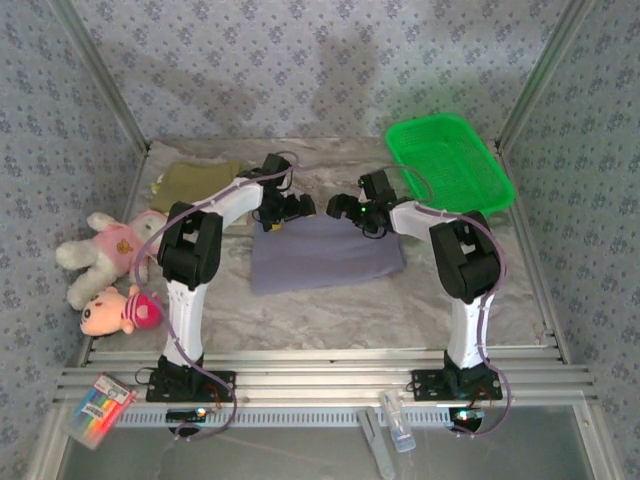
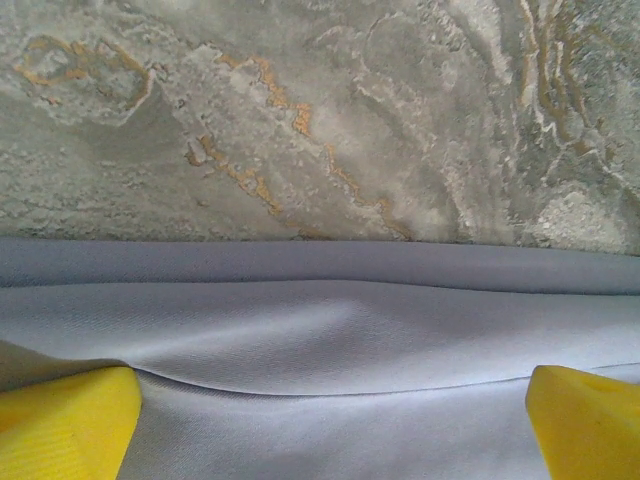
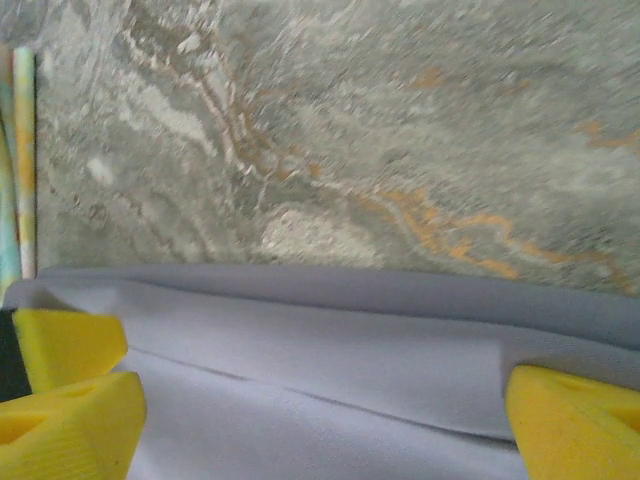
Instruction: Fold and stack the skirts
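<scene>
Top external view: the left gripper (image 1: 283, 215) and the right gripper (image 1: 338, 209) face each other at the far edge of the lavender skirt (image 1: 325, 258). The skirt lies as a flat folded rectangle on the marbled table (image 1: 330, 310), running from just under both sets of fingers back towards the arm bases. The left gripper is at the skirt's far left corner and the right gripper is further along the same edge, with a small gap between the two. Beyond and to the left of the left gripper lies the olive-khaki skirt (image 1: 200, 180), folded flat and close to the lavender one. A green basket (image 1: 470, 190) stands beyond and to the right of the right gripper. A pink plush toy (image 1: 110, 245) lies at the table's left side, far from both grippers. In the left wrist view the left gripper (image 2: 325, 430) is spread wide, its yellow fingertips (image 2: 60, 420) at the two lower corners of the picture. The lavender skirt (image 2: 320, 340) fills the space between them, its layered edge running straight across just ahead of the tips and bare table (image 2: 300, 120) beyond. Nothing is pinched. In the right wrist view the right gripper (image 3: 325, 420) is likewise spread wide, with yellow fingertips (image 3: 70, 400) at either side and the lavender skirt (image 3: 350, 370) lying loose between them. Its edge lies just ahead of the tips, with table (image 3: 380, 130) beyond. Whether the pads touch the cloth I cannot tell.
</scene>
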